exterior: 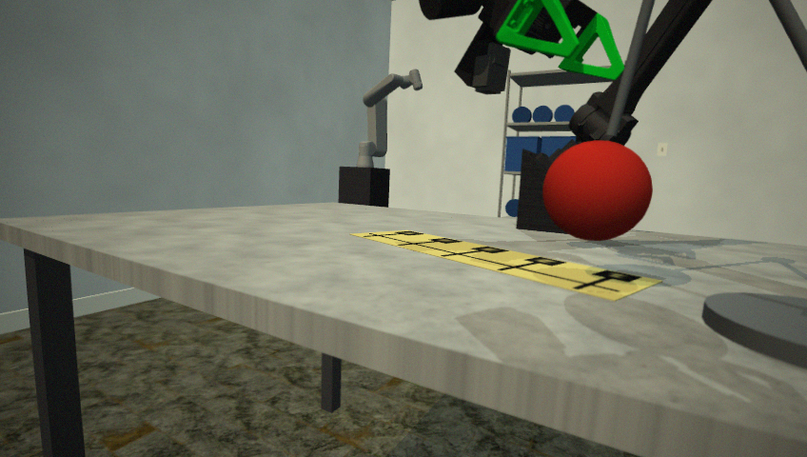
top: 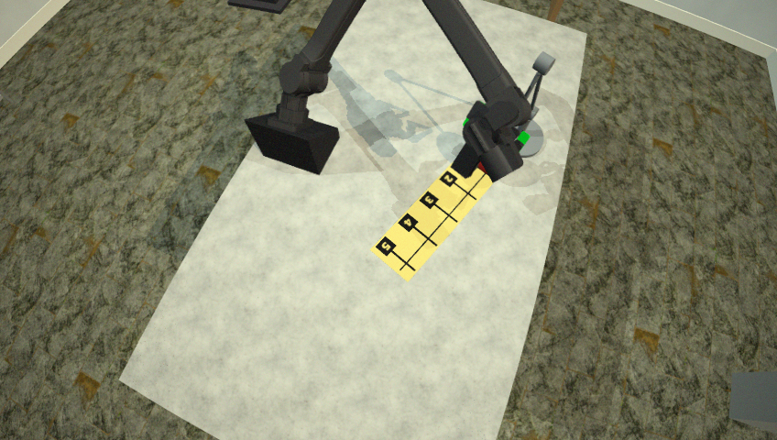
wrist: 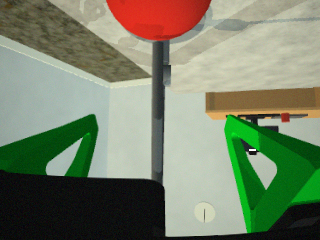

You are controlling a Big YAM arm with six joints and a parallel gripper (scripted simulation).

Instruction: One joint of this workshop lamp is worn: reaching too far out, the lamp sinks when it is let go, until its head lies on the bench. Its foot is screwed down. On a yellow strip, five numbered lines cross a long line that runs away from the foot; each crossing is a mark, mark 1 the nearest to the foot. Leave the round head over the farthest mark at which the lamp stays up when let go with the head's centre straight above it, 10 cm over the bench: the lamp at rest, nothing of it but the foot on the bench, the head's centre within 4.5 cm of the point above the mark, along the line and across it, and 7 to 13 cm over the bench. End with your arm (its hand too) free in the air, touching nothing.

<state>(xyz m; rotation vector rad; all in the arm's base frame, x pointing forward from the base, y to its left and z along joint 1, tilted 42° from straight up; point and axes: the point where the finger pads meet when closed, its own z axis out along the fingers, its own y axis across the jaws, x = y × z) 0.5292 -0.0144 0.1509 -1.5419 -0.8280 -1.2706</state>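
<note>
Pale mottled bench top [top: 305, 305] carries everything. Dark six-joint robot arm [top: 474, 49] reaches from its black base [top: 291, 142] toward 3 o'clock in the top view. Yellow paper strip w/ numbered lines [top: 431, 223] runs from the lamp's grey round foot [exterior: 758, 323] out toward 7 o'clock; marks 2–5 show, mark 1 hidden under the wrist. Lamp's grey joint block [top: 543, 62] sits at 12 o'clock of the foot.

Round red lamp head [exterior: 597, 189] hangs clear of the bench at the near-foot end of the strip, prob. about mark 1, on its thin grey stem [wrist: 158, 114]. In the exterior view it floats above the strip, nothing touching.

Gripper [wrist: 160, 154], w/ green triangular fingers, is above the head, at 12 o'clock of it in the exterior view. Fingers spread full wide, nothing between them; the stem runs up through the gap, not pinched.

Step in hand, as I judge: head is free near the first mark, arm lining up on the stem/head to take hold. Next move calls for dropping lower, centring the fingers on stem or head, squeezing, then carrying the head outward along the strip to try a farther mark at a low hover, w/o pushing it onto the bench.

Containers: none on the bench. Grey shelf rack [exterior: 501, 141] at the back wall holds blue items, too small to tell what.
</note>
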